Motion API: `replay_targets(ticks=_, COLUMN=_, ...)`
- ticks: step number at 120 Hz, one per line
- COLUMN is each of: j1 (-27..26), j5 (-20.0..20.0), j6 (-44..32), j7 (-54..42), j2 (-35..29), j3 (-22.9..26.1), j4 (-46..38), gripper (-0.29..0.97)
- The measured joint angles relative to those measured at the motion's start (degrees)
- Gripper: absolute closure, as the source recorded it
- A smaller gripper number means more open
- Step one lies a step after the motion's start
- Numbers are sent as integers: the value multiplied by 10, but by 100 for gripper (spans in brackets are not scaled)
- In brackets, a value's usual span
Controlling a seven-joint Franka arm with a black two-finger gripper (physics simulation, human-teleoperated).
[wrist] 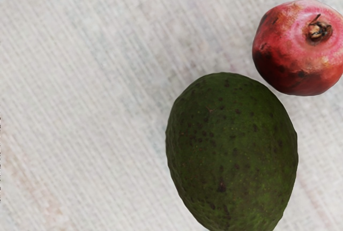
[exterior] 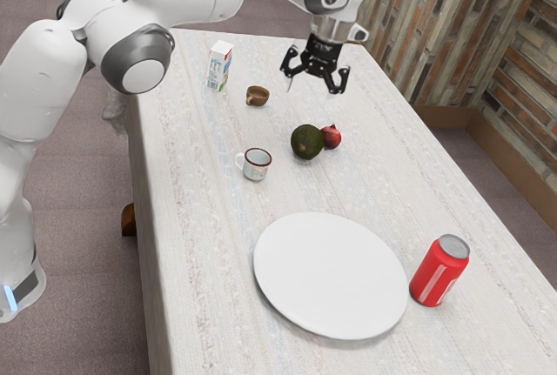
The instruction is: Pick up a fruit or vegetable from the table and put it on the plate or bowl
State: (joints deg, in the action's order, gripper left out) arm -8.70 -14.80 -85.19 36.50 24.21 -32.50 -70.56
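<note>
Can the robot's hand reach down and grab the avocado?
Probably yes. The open gripper hangs above the avocado with nothing between them. The pomegranate sits close beside it and might get bumped.

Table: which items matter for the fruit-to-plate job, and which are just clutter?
Job: avocado, pomegranate, plate, gripper (open, above the fruit).
Clutter: carton, brown cup, mug, can.
</note>
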Motion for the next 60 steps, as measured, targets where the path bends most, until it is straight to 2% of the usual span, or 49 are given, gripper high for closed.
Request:
replay_targets(ticks=33, j1=-16, j5=23, j6=-30, j7=30, j2=-1, j3=2, j4=-39, gripper=0)
replay_targets(ticks=60, j1=-19, j5=29, j6=-45, j7=46, j2=13, j3=4, j4=-39, gripper=0)
